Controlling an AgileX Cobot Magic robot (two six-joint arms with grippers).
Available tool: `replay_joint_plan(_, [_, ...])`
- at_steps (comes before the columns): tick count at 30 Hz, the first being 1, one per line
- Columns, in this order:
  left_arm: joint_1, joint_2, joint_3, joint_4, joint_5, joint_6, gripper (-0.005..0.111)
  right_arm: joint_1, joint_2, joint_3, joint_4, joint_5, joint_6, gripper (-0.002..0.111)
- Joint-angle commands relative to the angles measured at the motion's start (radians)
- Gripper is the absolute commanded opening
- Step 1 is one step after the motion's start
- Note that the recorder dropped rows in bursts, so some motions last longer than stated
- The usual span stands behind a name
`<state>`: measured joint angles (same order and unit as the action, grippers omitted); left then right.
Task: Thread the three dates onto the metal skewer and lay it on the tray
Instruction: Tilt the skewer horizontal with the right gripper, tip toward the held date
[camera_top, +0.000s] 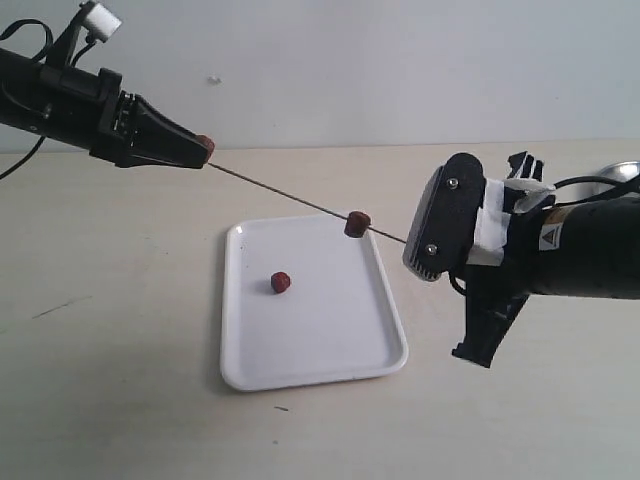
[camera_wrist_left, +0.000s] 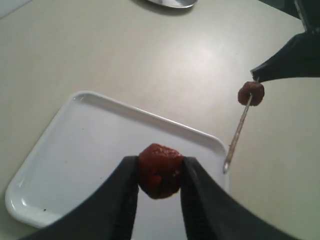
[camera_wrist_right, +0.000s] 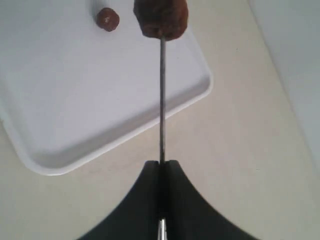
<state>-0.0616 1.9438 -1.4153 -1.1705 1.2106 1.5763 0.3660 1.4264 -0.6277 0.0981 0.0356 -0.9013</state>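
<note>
Up at ten o'clock from the tray (camera_top: 330, 350), the left gripper (camera_top: 197, 150) had its fingers clamped on one date (camera_wrist_left: 160, 170); at three o'clock the right gripper (camera_wrist_right: 161, 167) was pinched tight on the skewer (camera_top: 280, 193), which slanted above the tray with a second date (camera_top: 357, 223) threaded near that end; the third date (camera_top: 281, 282) lay loose on the tray, about nine o'clock of its middle; the dates looked soft and light, best squeezed gently at the sides; the rod seemed stiff, thin and slippery, best gripped at its bare end
</note>
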Motion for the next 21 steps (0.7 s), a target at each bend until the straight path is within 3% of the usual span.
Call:
replay_joint_plan(1, [0.002, -0.012, -0.006, 0.004, 0.01, -0.008, 0.03, -0.08, 0.033, 0.003, -0.003, -0.044, -0.063, 0.0])
replay_joint_plan(5, [0.004, -0.012, -0.006, 0.002, 0.01, -0.006, 0.03, -0.166, 0.109, 0.003, -0.027, -0.121, -0.074, 0.0])
replay_joint_plan(9, [0.004, -0.012, -0.006, -0.01, 0.01, -0.006, 0.03, -0.18, 0.189, 0.003, -0.15, -0.22, -0.024, 0.0])
replay_joint_plan(11, [0.004, -0.012, -0.006, -0.032, 0.01, -0.006, 0.03, -0.18, 0.225, 0.0, -0.403, -0.285, 0.225, 0.0])
replay_joint_plan(12, [0.004, -0.012, -0.006, -0.043, 0.01, -0.002, 0.03, -0.18, 0.229, 0.0, -0.678, -0.352, 0.5, 0.0])
replay_joint_plan(14, [0.004, -0.012, -0.006, -0.05, 0.01, -0.002, 0.03, -0.182, 0.224, 0.0, -0.97, -0.461, 0.799, 0.0])
replay_joint_plan(21, [0.004, -0.012, -0.006, -0.063, 0.01, -0.022, 0.03, -0.244, 0.224, 0.0, -0.941, -0.481, 0.798, 0.0])
